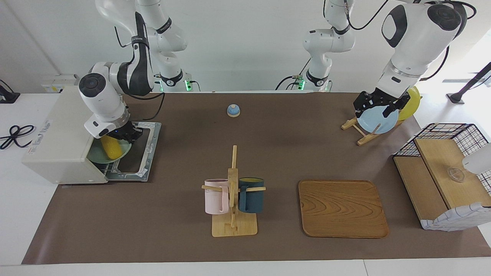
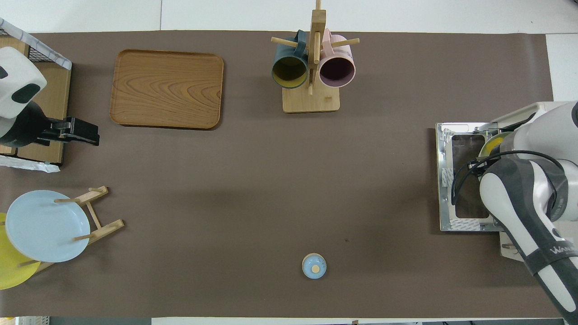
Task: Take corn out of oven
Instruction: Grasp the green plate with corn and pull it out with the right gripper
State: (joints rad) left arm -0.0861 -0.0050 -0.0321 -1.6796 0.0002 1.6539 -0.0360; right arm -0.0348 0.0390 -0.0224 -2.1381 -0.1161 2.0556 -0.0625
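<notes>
The oven (image 1: 57,149) stands at the right arm's end of the bench (image 1: 268,153), its door (image 1: 140,151) dropped flat onto the bench surface; in its mouth a green plate (image 1: 98,157) carries the corn (image 1: 110,147), a yellow cob with one end under the right gripper (image 1: 122,135); that gripper's fingers are pressed in on the green plate's rim, pinching it; in the overhead view the right arm covers most of the cob (image 2: 493,144); the left gripper (image 1: 378,105) hangs between the wooden shelf and the tray, its fingers spread wide, the arm waiting.
</notes>
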